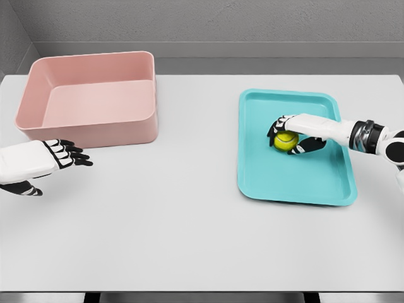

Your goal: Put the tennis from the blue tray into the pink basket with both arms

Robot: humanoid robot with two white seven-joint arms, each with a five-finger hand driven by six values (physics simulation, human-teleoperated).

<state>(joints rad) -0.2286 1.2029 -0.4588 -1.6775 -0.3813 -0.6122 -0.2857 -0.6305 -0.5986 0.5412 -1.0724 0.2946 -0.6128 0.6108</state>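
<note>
Desk (189, 240): a pale grey top that carries everything, wide and bare through the middle and along the near edge.
Pink basket (88, 129): far left, a deep open tub with nothing in it that I can see.
Blue tray (297, 183): right side, flat and shallow, well apart from the basket.
Right hand (291, 136): reaching in from the right over the far half of the tray, fingers curled around the ball, thumb on the near side; it looks like a grip, though I cannot tell how firm.
Left hand (60, 154): near left, just in front of the basket's near wall, fingers stretched out and holding nothing.
Tennis ball (285, 140): yellow-green, on the tray inside the right hand's fingers.
Step in hand: the pick-up from the tray, as I judge it.
Next move: lift the ball clear of the tray rim, carry it left across the open desk toward the waiting left hand, which sits nearer the basket.
</note>
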